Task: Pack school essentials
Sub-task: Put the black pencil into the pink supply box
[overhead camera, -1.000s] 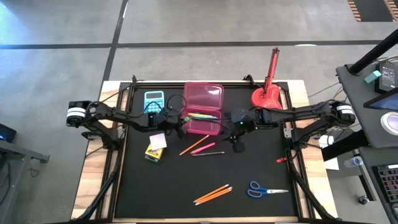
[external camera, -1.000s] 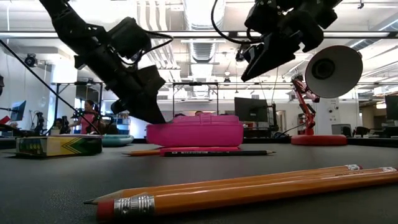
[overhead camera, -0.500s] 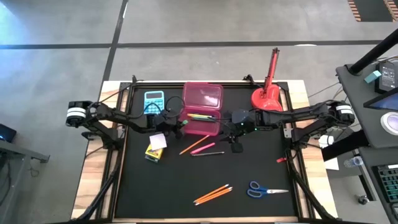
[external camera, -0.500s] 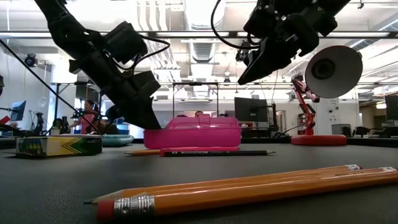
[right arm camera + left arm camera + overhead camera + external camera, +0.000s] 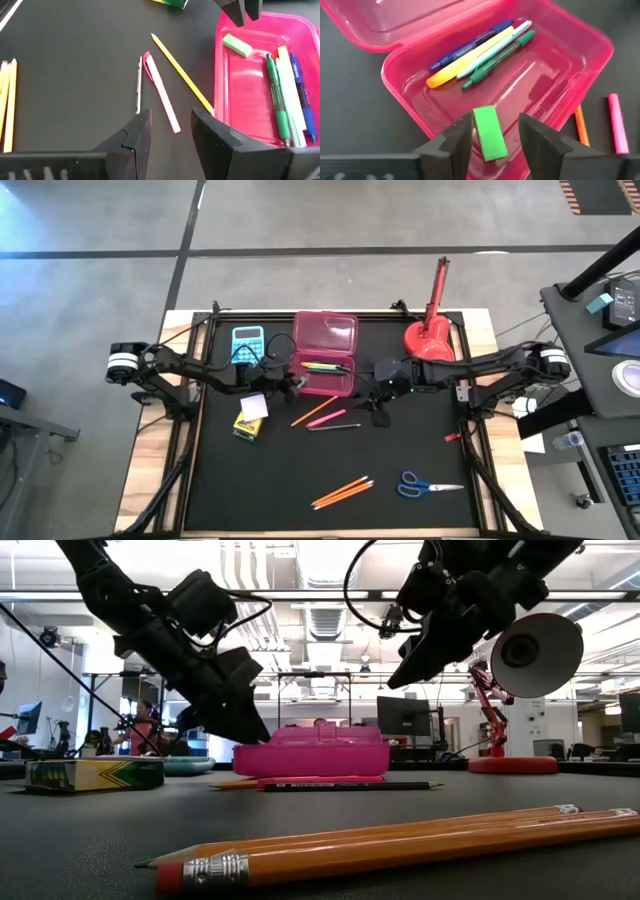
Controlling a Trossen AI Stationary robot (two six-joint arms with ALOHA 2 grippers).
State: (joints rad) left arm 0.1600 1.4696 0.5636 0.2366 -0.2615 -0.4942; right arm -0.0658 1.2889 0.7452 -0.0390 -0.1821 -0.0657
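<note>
Pink case (image 5: 325, 355): lid back, on bench (image 5: 420, 460), set to take stationery
- Inside: pens (image 5: 480, 47), green eraser (image 5: 489, 132) lying free on case floor
- Left claw (image 5: 492, 135): fingers apart over eraser, nothing clamped; likely just let go
- Right claw (image 5: 167, 132): fingers apart, empty, above loose pink pen (image 5: 161, 90) and yellow pencil (image 5: 182, 72) beside case; likely next pick
- Scissors (image 5: 428, 484), orange pencils (image 5: 342, 492): near bench front, unpacked

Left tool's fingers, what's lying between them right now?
In the left wrist view, a green eraser lies between the left tool's open fingers, resting on the pink case's floor, apart from the pens.
</note>
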